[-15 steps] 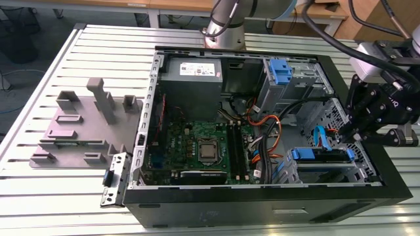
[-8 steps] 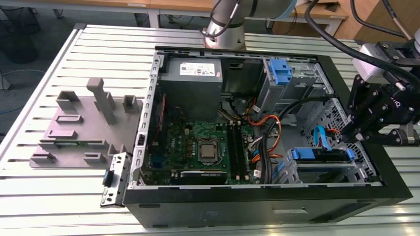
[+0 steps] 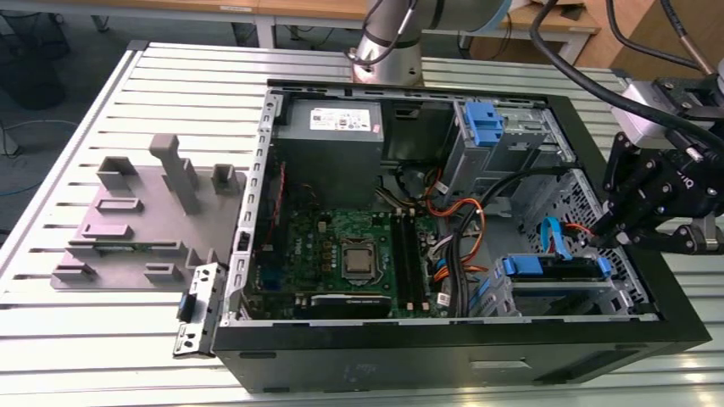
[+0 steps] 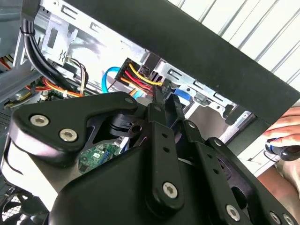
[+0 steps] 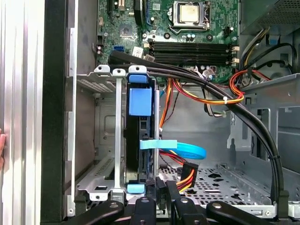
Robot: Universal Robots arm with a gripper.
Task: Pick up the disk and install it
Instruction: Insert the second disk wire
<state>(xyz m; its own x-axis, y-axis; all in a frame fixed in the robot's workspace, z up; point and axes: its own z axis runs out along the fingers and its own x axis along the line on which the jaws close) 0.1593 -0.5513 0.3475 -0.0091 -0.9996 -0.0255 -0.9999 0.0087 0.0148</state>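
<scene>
The open computer case (image 3: 453, 356) lies on its side on the slatted metal bench (image 3: 91, 339), and the tool (image 3: 620, 240) hangs over the case's edge on the exterior view's right, just above the drive cages. Its dark linkage bulks large in the second wrist view, the tool (image 4: 164, 105) there tapering to a narrow tip near a bundle of red, yellow and black power wires (image 4: 136, 75). The fingers (image 5: 161, 190) appear pressed close together with nothing between them, just touching or nearly touching the lower end of the bay.

And there's the disk (image 5: 140, 140), seated on edge in the metal drive cage (image 5: 98, 187), its blue carrier handle (image 5: 140, 101) facing outward and a blue clip at each end. In the exterior view the disk (image 3: 554, 270) sits in the cage at the case's corner nearest the tool, blue rails showing along its top. A light blue data cable (image 5: 185, 151) loops off beside it, and orange-red wires (image 5: 220, 98) arc across toward the green motherboard (image 5: 187, 28).

At the far end of the case sits the grey power supply (image 3: 339, 123), with a bare blue bracket (image 3: 484, 127) in the upper bay next to it. Out on the bench, toward the exterior view's left, rests a grey fixture block (image 3: 147, 220). A person's hand (image 4: 281, 140) shows beyond the case wall in the second wrist view.
</scene>
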